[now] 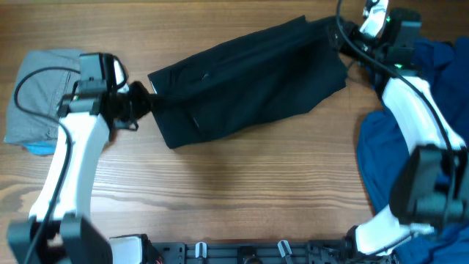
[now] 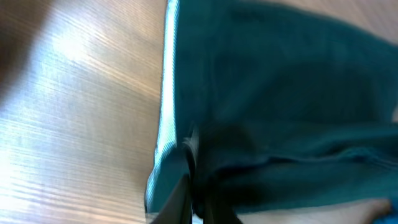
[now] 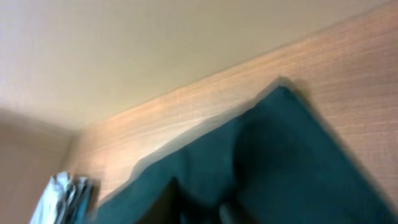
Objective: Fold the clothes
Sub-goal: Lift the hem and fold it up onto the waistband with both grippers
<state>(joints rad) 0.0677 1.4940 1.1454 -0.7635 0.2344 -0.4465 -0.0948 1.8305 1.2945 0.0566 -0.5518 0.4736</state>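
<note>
A black garment (image 1: 249,84) is held up, stretched slantwise above the table from near left to far right. My left gripper (image 1: 143,100) is shut on its left edge; in the left wrist view the fingers (image 2: 189,186) pinch the dark cloth (image 2: 280,112) beside its pale hem. My right gripper (image 1: 343,35) is at the garment's far right corner and holds it. In the right wrist view the cloth (image 3: 286,162) covers the jaws (image 3: 202,208), and the picture is blurred.
A folded grey garment (image 1: 40,88) lies at the left edge behind my left arm, over something light blue (image 1: 40,148). A heap of blue clothes (image 1: 432,139) fills the right side under my right arm. Bare wooden table (image 1: 234,191) lies in front.
</note>
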